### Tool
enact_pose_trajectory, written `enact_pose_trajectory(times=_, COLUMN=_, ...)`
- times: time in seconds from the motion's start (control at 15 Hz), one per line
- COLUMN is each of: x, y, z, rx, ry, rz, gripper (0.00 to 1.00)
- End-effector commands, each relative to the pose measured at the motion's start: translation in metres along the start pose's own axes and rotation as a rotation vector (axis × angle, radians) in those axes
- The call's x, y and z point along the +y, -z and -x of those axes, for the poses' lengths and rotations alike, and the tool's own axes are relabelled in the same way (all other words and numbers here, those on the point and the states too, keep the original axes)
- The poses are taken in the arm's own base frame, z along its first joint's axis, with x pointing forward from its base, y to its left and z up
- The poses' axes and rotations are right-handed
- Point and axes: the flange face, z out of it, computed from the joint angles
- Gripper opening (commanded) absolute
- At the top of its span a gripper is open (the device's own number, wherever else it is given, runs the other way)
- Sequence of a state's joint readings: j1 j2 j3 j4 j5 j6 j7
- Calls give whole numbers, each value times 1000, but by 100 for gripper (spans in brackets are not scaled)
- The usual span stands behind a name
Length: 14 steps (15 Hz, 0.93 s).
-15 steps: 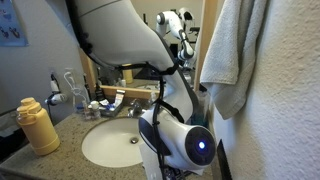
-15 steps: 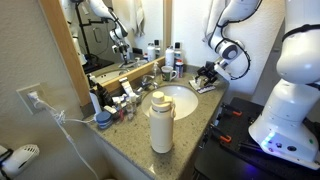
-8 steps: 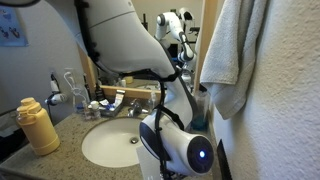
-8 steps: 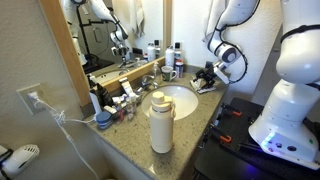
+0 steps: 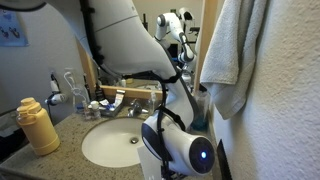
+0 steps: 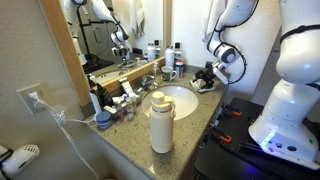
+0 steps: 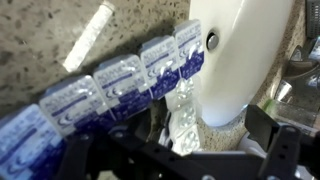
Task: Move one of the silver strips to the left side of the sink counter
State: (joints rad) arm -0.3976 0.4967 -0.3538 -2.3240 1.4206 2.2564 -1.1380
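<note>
In the wrist view a silver strip [image 7: 120,85] with blue-purple print lies slanted on the speckled sink counter [image 7: 40,40], beside the white basin's rim [image 7: 245,60]. A second silver strip [image 7: 182,118], blister side up, lies under my gripper [image 7: 180,150]. The gripper hovers just above it, open, with one dark finger on each side and nothing held. A pale white strip [image 7: 88,35] lies farther off. In an exterior view the gripper [image 6: 207,78] hangs low over the counter's far end by the basin [image 6: 180,100].
A yellow-capped bottle [image 6: 160,122] stands at the counter's near edge and also shows as the bottle [image 5: 38,125]. The chrome faucet [image 6: 150,78], small bottles and toiletries [image 6: 120,100] line the mirror. A towel [image 5: 235,50] hangs on the wall.
The gripper has dropped slightly and edged toward the strips near the basin. Its jaws stay open. Nothing on the counter has moved.
</note>
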Motion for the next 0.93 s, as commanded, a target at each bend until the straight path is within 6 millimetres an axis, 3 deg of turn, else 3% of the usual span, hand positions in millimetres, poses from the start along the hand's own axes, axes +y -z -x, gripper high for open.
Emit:
enact_pose_trajectory(times=0.0, x=-2, y=-2, z=-7, rx=-9, ry=14, rz=-27, gripper=100)
enact_pose_trajectory(times=0.87, x=-3, y=-10, z=-15, rx=-42, ry=-3, rz=-60, gripper=100)
